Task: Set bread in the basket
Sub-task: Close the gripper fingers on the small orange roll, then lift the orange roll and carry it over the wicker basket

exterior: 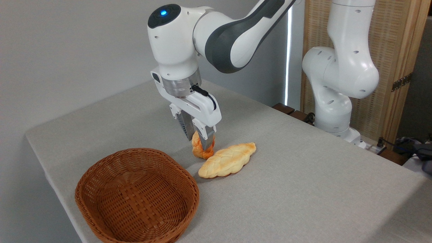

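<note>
The bread point(203, 154), a small glossy orange-golden bun, sits at the middle of the table just left of the pale loaf. My gripper point(199, 143) comes straight down onto it, with one finger on each side, and is closing but not yet shut on the bun. The upper part of the bun is hidden behind the near finger point(207, 136). Whether the bun's underside still touches the cloth is unclear. The basket point(101, 162), an oval reddish-brown wicker one with nothing in it, stands at the front left, a short way from the bun.
A longer pale-yellow braided loaf point(226, 160) lies right beside the bun, nearly touching it. The table's left edge point(50, 175) runs just to the left of the basket. The arm's white base point(332, 111) stands at the back right.
</note>
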### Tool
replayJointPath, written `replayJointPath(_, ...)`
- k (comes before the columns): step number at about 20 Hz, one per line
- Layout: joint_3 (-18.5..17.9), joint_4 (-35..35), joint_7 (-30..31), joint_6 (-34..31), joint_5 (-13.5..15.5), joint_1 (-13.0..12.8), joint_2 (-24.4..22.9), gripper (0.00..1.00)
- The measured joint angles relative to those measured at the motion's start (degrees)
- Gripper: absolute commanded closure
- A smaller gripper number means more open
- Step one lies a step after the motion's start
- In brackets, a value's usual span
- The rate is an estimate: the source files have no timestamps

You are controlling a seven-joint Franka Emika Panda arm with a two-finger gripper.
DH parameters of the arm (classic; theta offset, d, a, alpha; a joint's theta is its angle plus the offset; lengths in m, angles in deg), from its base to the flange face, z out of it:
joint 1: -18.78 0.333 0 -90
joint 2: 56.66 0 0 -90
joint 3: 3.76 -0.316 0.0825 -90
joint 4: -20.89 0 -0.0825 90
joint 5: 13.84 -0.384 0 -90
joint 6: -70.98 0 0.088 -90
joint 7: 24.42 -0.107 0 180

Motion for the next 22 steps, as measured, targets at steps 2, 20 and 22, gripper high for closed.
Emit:
replayJointPath(2,0.0,0.1,0.0,0.0,0.0,0.0,-0.1,0.47)
replayJointPath(20,0.0,0.2,0.0,0.0,0.0,0.0,-0.2,0.72)
replayJointPath(22,0.0,1.1,0.0,0.0,0.0,0.1,-0.5,0.72)
